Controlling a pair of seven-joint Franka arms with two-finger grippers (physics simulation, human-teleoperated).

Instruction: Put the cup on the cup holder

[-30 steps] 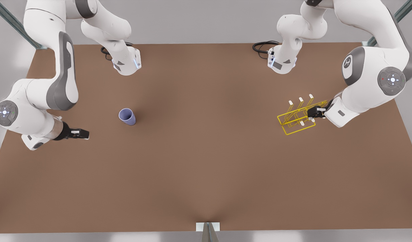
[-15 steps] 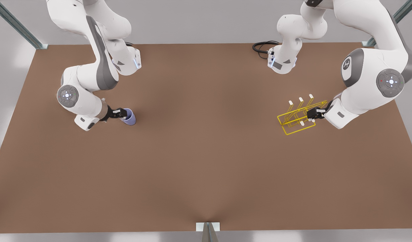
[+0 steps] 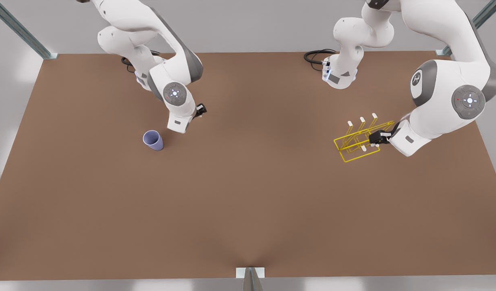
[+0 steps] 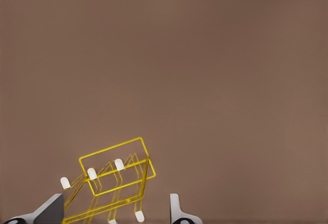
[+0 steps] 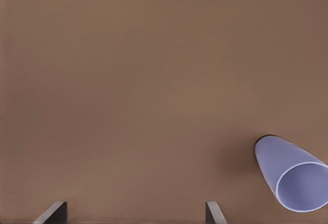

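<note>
The cup (image 3: 153, 140), a lavender-blue tumbler, stands upright on the brown table at the front view's left; it also appears off to one side in the right wrist view (image 5: 292, 178). My right gripper (image 3: 200, 109) hovers behind and to the right of it, apart from it, fingers (image 5: 215, 212) open and empty. The cup holder (image 3: 359, 139), a yellow wire rack with white pegs, sits at the front view's right. My left gripper (image 3: 379, 137) is at its right end, open, with the cup holder (image 4: 115, 175) just ahead of its fingers (image 4: 176, 208).
Two arm bases (image 3: 153, 74) (image 3: 339, 74) stand at the table's back edge, with a black cable (image 3: 316, 54) beside the right one. A small white bracket (image 3: 250, 273) sits at the front edge. Bare table (image 3: 252, 169) stretches between cup and rack.
My right gripper swept from the far left to the cup, then lifted away behind and to its right. The cup stayed put. The left gripper barely shifted at the rack.
</note>
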